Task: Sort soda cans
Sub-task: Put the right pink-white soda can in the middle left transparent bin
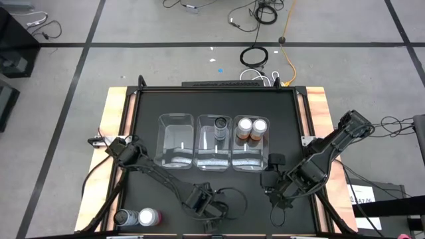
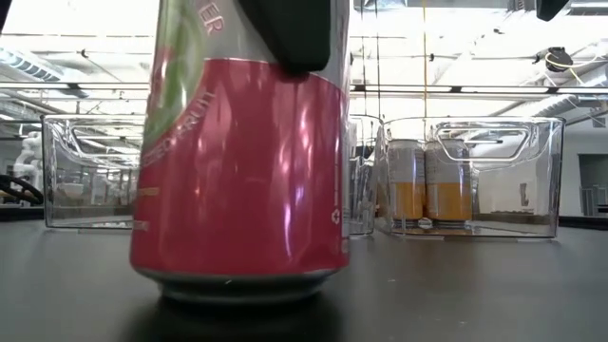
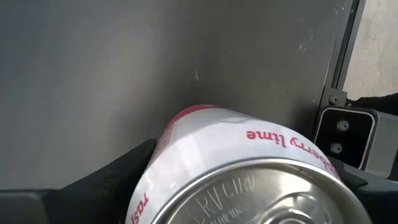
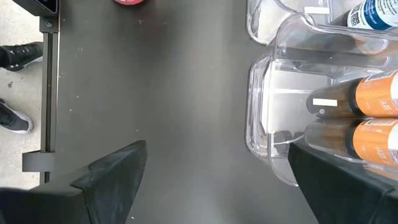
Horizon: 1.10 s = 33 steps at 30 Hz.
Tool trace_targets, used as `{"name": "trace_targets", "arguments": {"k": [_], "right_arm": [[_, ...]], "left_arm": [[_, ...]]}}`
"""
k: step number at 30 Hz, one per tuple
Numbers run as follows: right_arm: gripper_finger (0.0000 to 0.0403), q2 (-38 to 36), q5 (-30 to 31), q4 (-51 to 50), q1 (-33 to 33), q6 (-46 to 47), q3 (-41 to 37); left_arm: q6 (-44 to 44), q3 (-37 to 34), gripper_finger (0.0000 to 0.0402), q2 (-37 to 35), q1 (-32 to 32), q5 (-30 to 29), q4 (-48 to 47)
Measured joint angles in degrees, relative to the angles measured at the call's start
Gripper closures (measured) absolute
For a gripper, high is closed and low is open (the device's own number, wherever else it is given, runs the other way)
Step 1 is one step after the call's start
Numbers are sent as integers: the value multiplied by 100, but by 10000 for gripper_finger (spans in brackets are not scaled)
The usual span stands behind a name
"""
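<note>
A pink-red soda can (image 2: 237,171) stands close to the table's near edge, filling the low view, and my left gripper (image 1: 204,201) is shut on it and hides it from above. The left wrist view shows its silvery top (image 3: 261,193). Another pink-red can (image 1: 147,216) and a grey can (image 1: 123,217) stand at the near left corner. A dark can (image 1: 220,126) stands in the middle bin and two orange cans (image 1: 252,127) in the right bin. My right gripper (image 1: 269,178) is open over bare table near the right bin, touching nothing. My left gripper holds the pink-red can by the upper part of its wall (image 3: 186,134), pinched between the two fingers, one finger (image 3: 112,177) on either side. The fingers slant down at it from above; one finger (image 2: 294,33) shows against its top. The can is upright with its base (image 2: 237,283) on the table.
Three clear plastic bins stand side by side mid-table: the left bin (image 1: 175,141) holds nothing, the middle bin (image 1: 214,149) one can, the right bin (image 1: 250,154) two. Black tabletop lies open between the bins and the near edge. Table frame rails (image 4: 48,93) run along the sides.
</note>
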Motion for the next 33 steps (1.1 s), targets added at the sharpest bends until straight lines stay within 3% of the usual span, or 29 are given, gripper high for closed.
{"name": "trace_targets", "arguments": {"k": [11,20,33], "right_arm": [[19,0,5,73,-1,0,0],[19,0,14,179,0,-2,0],[19,0,455,320,0,28,0]], "left_arm": [[-155,-2,85,-156,210,208,-258],[-145,-4,83,-1009,549,167,-888],[553,-2,81,-2406,1352,-610,-2904]]}}
